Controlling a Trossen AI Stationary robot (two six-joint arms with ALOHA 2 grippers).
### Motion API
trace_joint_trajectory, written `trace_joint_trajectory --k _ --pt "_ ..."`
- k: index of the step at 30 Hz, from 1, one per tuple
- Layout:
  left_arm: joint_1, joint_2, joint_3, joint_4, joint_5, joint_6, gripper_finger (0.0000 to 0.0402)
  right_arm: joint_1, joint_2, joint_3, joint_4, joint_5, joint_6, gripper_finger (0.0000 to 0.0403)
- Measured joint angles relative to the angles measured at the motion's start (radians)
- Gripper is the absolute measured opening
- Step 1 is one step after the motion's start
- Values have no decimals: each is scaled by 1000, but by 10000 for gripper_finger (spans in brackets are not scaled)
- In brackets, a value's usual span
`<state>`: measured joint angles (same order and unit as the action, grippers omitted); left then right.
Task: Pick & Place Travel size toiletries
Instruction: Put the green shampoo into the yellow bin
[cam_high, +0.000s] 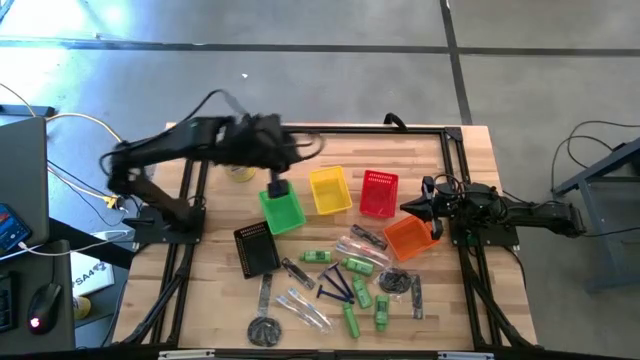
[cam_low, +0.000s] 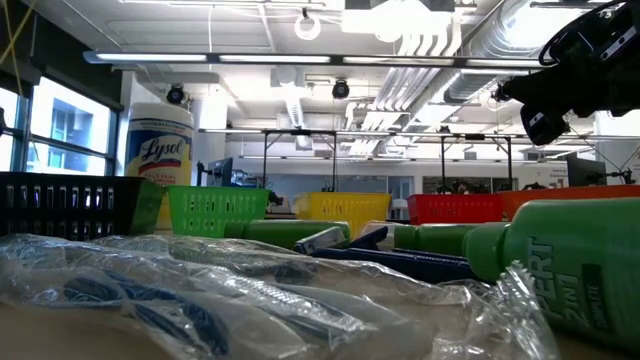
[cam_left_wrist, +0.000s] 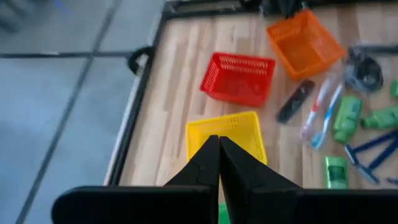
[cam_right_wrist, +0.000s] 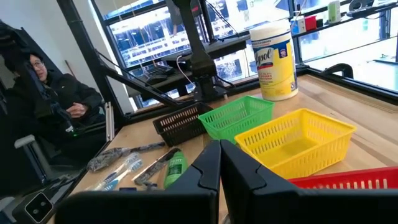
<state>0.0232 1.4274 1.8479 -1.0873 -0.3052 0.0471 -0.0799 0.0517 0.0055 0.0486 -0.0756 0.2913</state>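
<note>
Overhead, we are seeing the left gripper (cam_high: 278, 187) hanging above the green basket (cam_high: 283, 210), its fingers (cam_left_wrist: 205, 163) pressed together on nothing; that basket looks empty beneath it. Rightward, the travel size toiletries (cam_high: 345, 285) are lying scattered on the table (cam_high: 215, 300) in front of the baskets, the wrapped clear ones hard to make out. Farther right, the right gripper (cam_high: 412, 207) is waiting beside the orange basket (cam_high: 410, 237), fingers (cam_right_wrist: 208, 167) also closed and empty.
</note>
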Motion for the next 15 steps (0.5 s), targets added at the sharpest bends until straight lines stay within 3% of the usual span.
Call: trace_joint_trajectory --k 5,10,15 --pt "-99 -235 -306 184 -48 -111 1 0 0 0 0 16 -2 2" --pt "-143 -434 -726 517 0 -132 0 0 0 0 7 27 -4 2" --pt "-201 -551 -1075 908 11 -135 0 0 0 0 8 25 -4 2"
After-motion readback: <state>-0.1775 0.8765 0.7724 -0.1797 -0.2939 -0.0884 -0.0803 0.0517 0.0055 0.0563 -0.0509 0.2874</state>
